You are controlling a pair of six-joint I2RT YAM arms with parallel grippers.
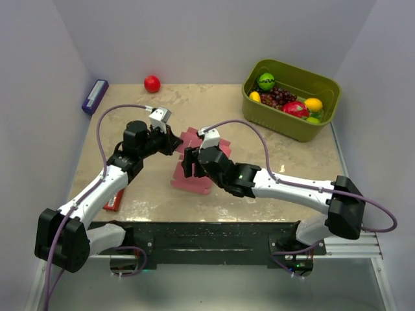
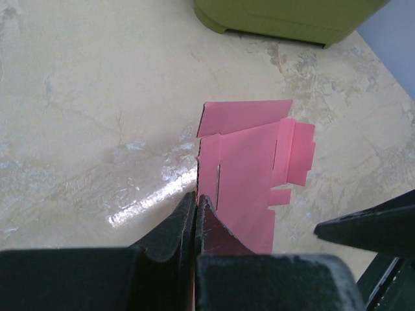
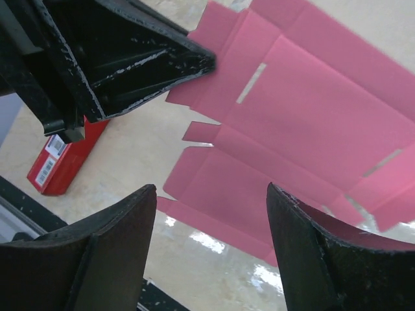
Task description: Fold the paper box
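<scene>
My left gripper [image 2: 196, 207] is pinched shut on one edge of the box [image 2: 246, 175]. My right gripper [image 3: 211, 188] stands open and empty. The box hangs flat-faced at its fingertips, long side roughly across the gap, so the right arm is best placed to fold.

Glossy beige table [image 1: 155, 194], pale walls [image 1: 194, 39]

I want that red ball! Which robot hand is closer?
Left. The left hand, pinching the paper box, sits nearest the red ball; the open right hand hovers farther away, by the box.
</scene>
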